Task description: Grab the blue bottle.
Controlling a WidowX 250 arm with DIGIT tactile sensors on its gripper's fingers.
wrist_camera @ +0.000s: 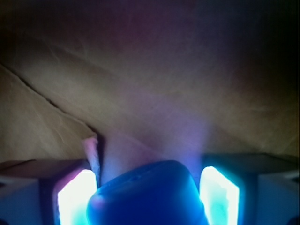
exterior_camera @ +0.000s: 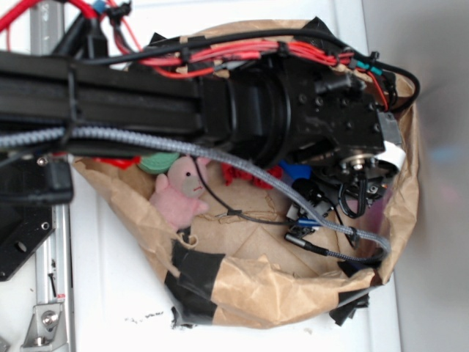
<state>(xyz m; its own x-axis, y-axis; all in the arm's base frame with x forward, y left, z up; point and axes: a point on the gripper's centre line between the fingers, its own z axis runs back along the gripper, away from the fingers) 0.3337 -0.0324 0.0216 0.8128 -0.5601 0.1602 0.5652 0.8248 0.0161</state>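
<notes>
Blue bottle point(wrist_camera: 147, 194) lying between the two glowing fingers point(wrist_camera: 77, 199) of the gripper point(wrist_camera: 147, 197), contact unclear, inside the paper bag point(exterior_camera: 242, 293); its smooth body could squirt out under closure.

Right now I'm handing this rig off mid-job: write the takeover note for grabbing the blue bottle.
Gripper: down inside the paper-lined bin, fingers either side of the blue bottle. Wrist view shows the bottle between them, close to both pads; whether they are clamped on it cannot be told.
Bottle: mostly hidden under the arm in the exterior view, only a blue patch shows.
Nearby: pink bunny lies to the side, apart from the gripper.
Done: approach and straddle.
Left: close on the bottle, then lift clear of the bin.
</notes>
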